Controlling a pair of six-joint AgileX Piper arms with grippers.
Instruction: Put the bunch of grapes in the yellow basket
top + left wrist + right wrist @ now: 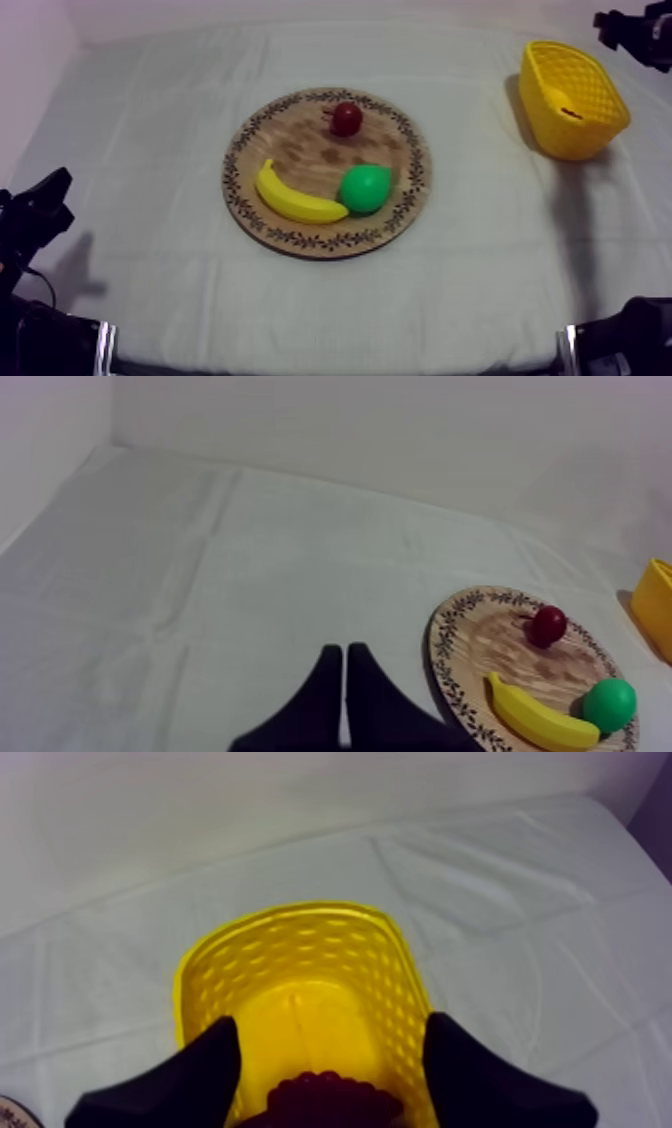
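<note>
The dark red bunch of grapes (330,1100) lies inside the yellow basket, below the fingers of my right gripper (332,1024). The fingers stand wide apart, with nothing between them. From above, the yellow basket (580,120) stands at the far right with a small dark spot inside it, and my right gripper (628,28) hangs just beyond it. The round wooden board (300,150) lies mid-table. My left gripper (345,698) is shut on nothing and rests at the left near the front edge (45,200).
On the board lie a banana (295,200), a green pear (365,187) and a small red fruit (346,118). Those three fruits and the board's rim (450,666) are also in the left wrist view. Grey-white cloth (150,140) covers the table.
</note>
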